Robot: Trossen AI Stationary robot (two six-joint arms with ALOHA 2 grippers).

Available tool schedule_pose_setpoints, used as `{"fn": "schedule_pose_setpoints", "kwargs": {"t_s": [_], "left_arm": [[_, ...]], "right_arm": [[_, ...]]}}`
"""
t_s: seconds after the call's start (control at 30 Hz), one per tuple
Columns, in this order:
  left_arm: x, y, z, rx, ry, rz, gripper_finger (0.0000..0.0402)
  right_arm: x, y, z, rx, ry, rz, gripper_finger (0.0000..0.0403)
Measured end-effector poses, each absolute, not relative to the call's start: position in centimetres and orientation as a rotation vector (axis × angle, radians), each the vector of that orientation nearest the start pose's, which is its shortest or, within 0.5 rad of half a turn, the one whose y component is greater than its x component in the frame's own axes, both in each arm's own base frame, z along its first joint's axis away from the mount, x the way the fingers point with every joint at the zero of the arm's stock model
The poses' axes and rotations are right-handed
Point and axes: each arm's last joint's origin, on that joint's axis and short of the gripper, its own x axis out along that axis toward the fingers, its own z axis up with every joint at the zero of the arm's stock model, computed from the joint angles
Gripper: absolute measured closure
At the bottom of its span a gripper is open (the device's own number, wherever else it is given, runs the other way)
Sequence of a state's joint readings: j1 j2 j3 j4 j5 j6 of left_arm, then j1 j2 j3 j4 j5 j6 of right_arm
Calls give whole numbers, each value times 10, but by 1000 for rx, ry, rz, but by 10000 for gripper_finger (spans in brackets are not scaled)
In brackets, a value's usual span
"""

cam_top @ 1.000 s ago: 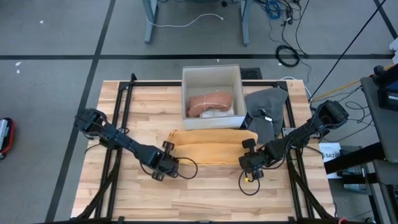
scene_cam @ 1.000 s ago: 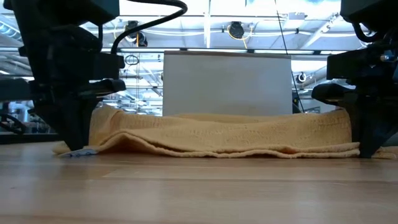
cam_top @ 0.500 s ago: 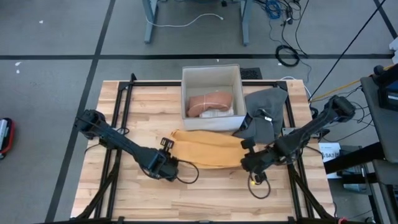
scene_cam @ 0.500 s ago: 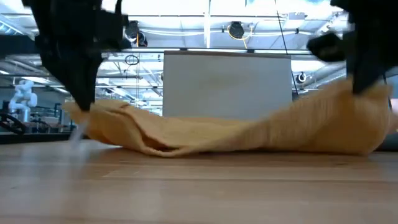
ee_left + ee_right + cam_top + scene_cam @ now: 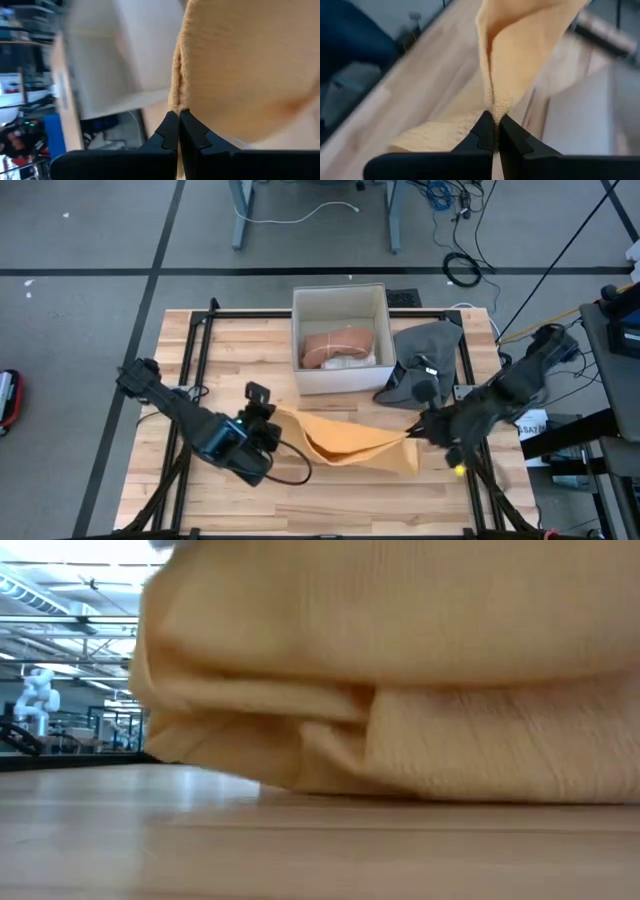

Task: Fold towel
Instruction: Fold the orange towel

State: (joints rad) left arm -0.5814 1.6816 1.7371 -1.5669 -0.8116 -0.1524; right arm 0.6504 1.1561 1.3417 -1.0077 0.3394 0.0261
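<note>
Both arms have the towel (image 5: 350, 442) up off the table (image 5: 200, 350) by its near edge. Left gripper (image 5: 178, 117) has its fingers pinched tight on one corner, right gripper (image 5: 493, 120) likewise on the other corner. Towel hangs between them as a sagging sling, over the front half of the table, just in front of the white box (image 5: 340, 305). In the low view it fills most of the frame, its lower folds resting on the wood.

Progress: early to mid, my read. Corners are grabbed and lifted, but no clean fold is laid down yet; the cloth looks bunched and doubled, not flat. Left to do: carry the held edge over, lay it flat, release, probably a second fold.

Grey cloth (image 5: 425, 355) beside the box is untouched.
</note>
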Motion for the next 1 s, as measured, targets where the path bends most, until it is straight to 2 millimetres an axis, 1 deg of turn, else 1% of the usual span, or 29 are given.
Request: {"fn": "schedule_pose_setpoints", "kwargs": {"t_s": [0.07, 0.17, 0.27, 0.33, 0.4, 0.43, 0.5, 0.53, 0.6, 0.63, 0.7, 0.87, 1.0], "left_arm": [[257, -145, 376, 821, 1045, 287, 401], [250, -144, 413, 820, 911, 310, 401], [238, -135, 445, 796, 814, 327, 401], [233, -129, 458, 793, 787, 324, 401], [228, -121, 466, 787, 772, 328, 401], [226, -118, 468, 758, 792, 267, 401], [224, -109, 467, 642, 880, 25, 401], [226, -105, 467, 591, 900, -15, 401], [231, -99, 466, 552, 906, 47, 401], [234, -97, 462, 560, 911, 96, 401], [237, -95, 457, 584, 937, 118, 401], [240, -95, 451, 525, 998, -60, 401], [242, -96, 450, 527, 1003, -74, 401]], "right_arm": [[164, 113, 408, -361, 659, 300, 403], [150, 103, 445, -373, 557, 313, 403], [136, 92, 476, -385, 470, 308, 403], [127, 85, 491, -401, 432, 301, 403], [119, 77, 502, -420, 408, 265, 403], [115, 73, 506, -423, 405, 254, 403], [109, 67, 512, -416, 403, 237, 403], [108, 66, 513, -404, 399, 231, 403], [107, 64, 514, -395, 404, 223, 403], [107, 64, 513, -398, 412, 225, 403], [110, 67, 510, -388, 433, 227, 403], [120, 78, 496, -363, 506, 318, 403], [124, 81, 491, -355, 536, 320, 403]]}}
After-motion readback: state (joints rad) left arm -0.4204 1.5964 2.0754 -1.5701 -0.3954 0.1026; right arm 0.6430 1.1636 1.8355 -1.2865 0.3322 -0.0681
